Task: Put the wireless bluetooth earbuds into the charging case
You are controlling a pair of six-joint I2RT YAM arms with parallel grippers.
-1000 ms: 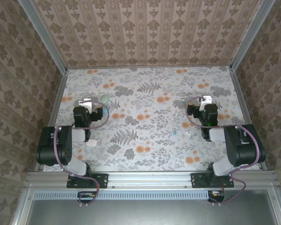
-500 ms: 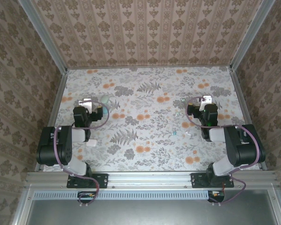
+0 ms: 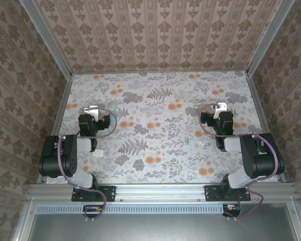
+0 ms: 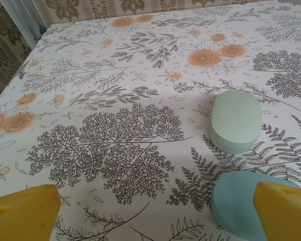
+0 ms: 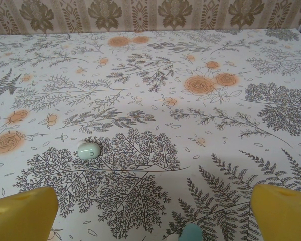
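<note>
Two robot arms sit folded over a floral-printed desk (image 3: 160, 85). The left gripper (image 4: 150, 216), jaws spread wide and empty, faces two pebble-shaped charging cases. The pale green case (image 4: 236, 121) lies flat on the desk. The teal case (image 4: 236, 208) sits just beside it without touching, partly behind the gripper's right yellow fingertip. The right gripper (image 5: 150, 216), likewise wide open and holding nothing, looks over a whitish earbud (image 5: 89, 149) lying alone on the print ahead of its left fingertip. A pale teal earbud (image 5: 191, 234) peeks in at the bottom edge between the fingertips.
</note>
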